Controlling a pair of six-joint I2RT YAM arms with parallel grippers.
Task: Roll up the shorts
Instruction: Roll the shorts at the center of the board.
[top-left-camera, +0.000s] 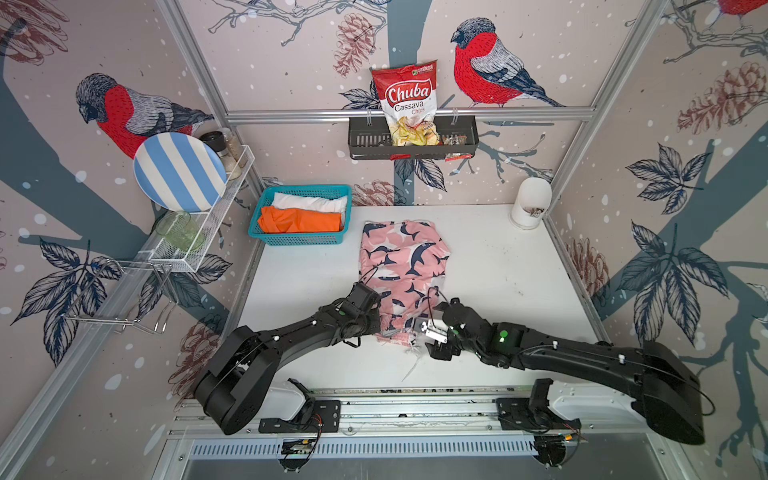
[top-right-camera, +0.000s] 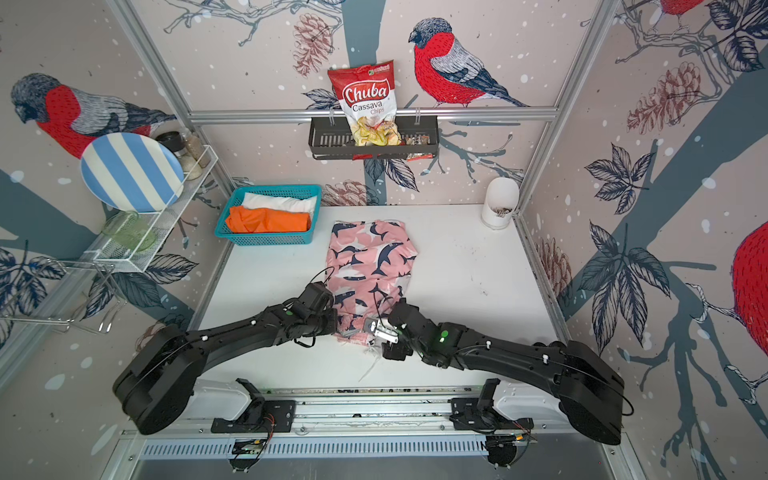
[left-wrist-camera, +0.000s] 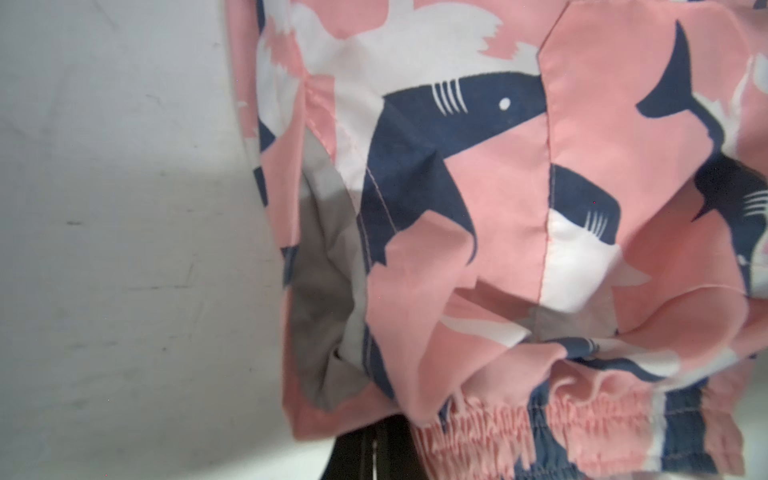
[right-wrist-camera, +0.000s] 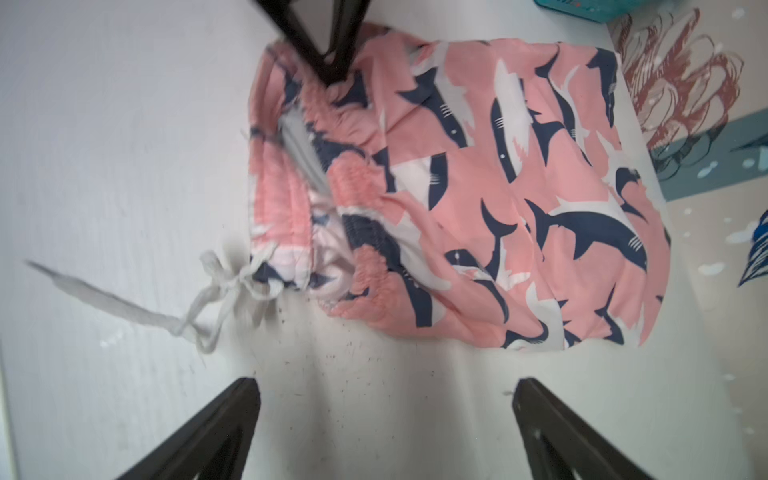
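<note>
Wide-spread black fingers (right-wrist-camera: 199, 432) of the right pincer (right-wrist-camera: 384, 380) fill the near edge of its wrist view. Only bare worktop (top-left-camera: 498, 270) lies between them, so it holds nothing, and it sits just beside the bunched waistband (right-wrist-camera: 357, 195). The left pincer (right-wrist-camera: 330, 70) is clamped shut and appears to pinch the far corner of that waistband. The pink shark-print shorts (top-left-camera: 403, 257) lie mid-worktop, legs flat towards the back wall and elastic end crumpled at the near side. Their white drawstring (right-wrist-camera: 124, 303) trails loose over the surface. The orange shorts (top-left-camera: 299, 220) and white shorts (top-left-camera: 311, 202) sit bundled in the teal basket (top-left-camera: 299, 241), so this looks like the last pair, with its roll barely begun. Next, the right pincer likely needs a hold on its own side of the waistband. Both arms can then turn the elastic edge evenly towards the hems, keeping the drawstring from snagging.
</note>
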